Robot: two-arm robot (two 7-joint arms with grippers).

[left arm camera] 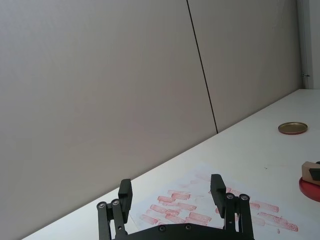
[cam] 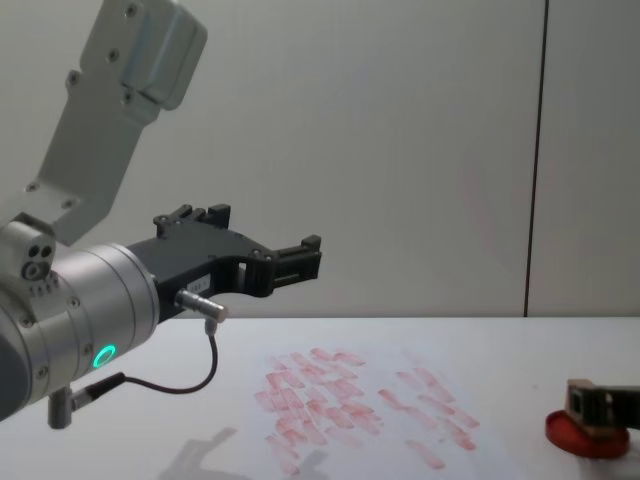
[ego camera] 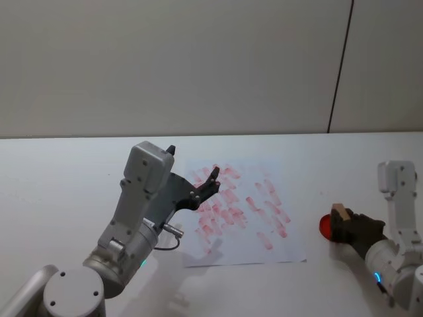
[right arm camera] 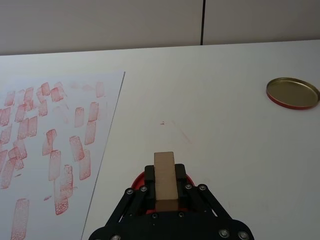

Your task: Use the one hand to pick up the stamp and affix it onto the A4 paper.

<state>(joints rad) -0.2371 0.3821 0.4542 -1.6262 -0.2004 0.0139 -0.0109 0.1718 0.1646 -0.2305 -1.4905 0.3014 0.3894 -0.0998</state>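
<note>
Stamp (right arm camera: 165,180) — a small rectangular block of smooth, light tan wood — stands upright, clamped between the closed-in jaws of the black two-fingered right gripper (ego camera: 345,224), directly over the flat round red ink pad (cam: 585,432). The pad lies just off the right edge of the white A4 paper (ego camera: 291,247), which is crowded with red-pink rectangular marks. Bare white table (ego camera: 66,172) lies open between pad and paper. A round gold metal lid (right arm camera: 293,92) rests well apart, toward the table's far edge. The black left gripper (left arm camera: 171,186) hangs raised over the paper's left edge — jaws wide apart, holding nothing.
</note>
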